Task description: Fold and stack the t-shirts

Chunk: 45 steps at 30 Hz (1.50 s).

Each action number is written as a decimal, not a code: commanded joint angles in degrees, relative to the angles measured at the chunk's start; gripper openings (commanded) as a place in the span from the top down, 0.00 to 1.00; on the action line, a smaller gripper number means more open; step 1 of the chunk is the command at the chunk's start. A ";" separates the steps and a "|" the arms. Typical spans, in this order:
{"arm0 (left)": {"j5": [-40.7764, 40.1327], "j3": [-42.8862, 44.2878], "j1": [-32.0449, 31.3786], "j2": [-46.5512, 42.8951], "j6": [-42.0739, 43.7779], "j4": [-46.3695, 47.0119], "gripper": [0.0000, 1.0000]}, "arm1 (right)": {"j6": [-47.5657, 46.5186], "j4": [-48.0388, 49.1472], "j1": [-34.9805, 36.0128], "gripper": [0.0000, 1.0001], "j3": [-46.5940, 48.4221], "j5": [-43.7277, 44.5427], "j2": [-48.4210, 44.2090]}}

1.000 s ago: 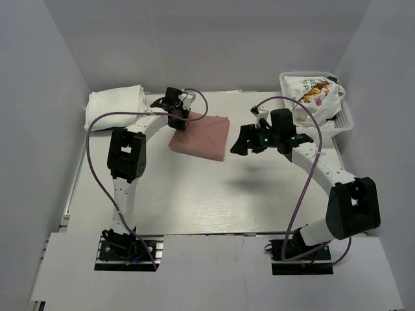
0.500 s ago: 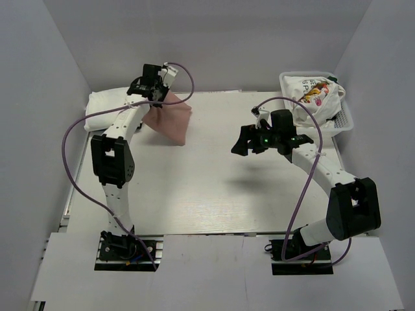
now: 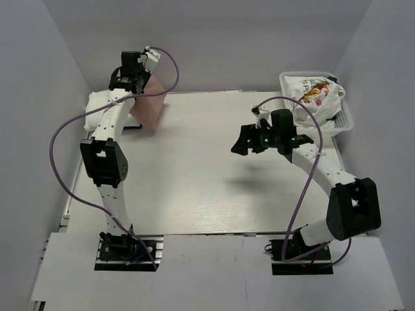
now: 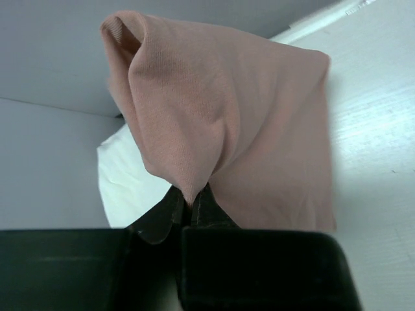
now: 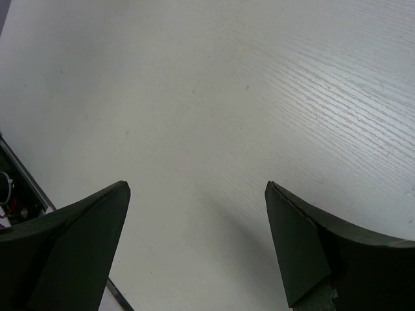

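My left gripper (image 3: 138,79) is shut on the folded dusty-pink t-shirt (image 3: 148,109) and holds it in the air at the far left of the table. The shirt hangs down beside a folded white t-shirt (image 3: 104,100) that lies in the far left corner. In the left wrist view the pink t-shirt (image 4: 240,123) is pinched between my fingertips, with the white t-shirt (image 4: 126,178) behind it. My right gripper (image 3: 241,144) is open and empty above the middle right of the table; the right wrist view shows only bare tabletop between its fingers (image 5: 298,249).
A white mesh basket (image 3: 343,120) stands at the far right and holds a white t-shirt with colourful print (image 3: 314,94). The enclosure walls stand close behind and to the left of my left gripper.
My left gripper has lifted the pink t-shirt off the table centre and carried it left and back toward the white t-shirt. The right arm has not moved.
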 commanded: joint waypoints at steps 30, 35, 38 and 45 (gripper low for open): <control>3.51 -1.13 16.45 0.90 -1.47 14.43 1.00 | 2.77 -1.45 0.00 0.10 8.31 -0.82 9.34; 5.89 -2.19 18.29 3.97 -1.47 15.05 1.00 | 3.38 -1.97 0.00 0.10 10.51 -1.70 11.45; 7.29 -0.96 18.92 6.26 -1.47 15.58 1.00 | 3.73 -2.50 -0.08 0.10 11.57 -1.96 12.95; 6.77 -1.41 19.97 9.42 -0.86 18.83 1.00 | 3.82 -3.30 0.00 0.10 13.85 -2.31 14.97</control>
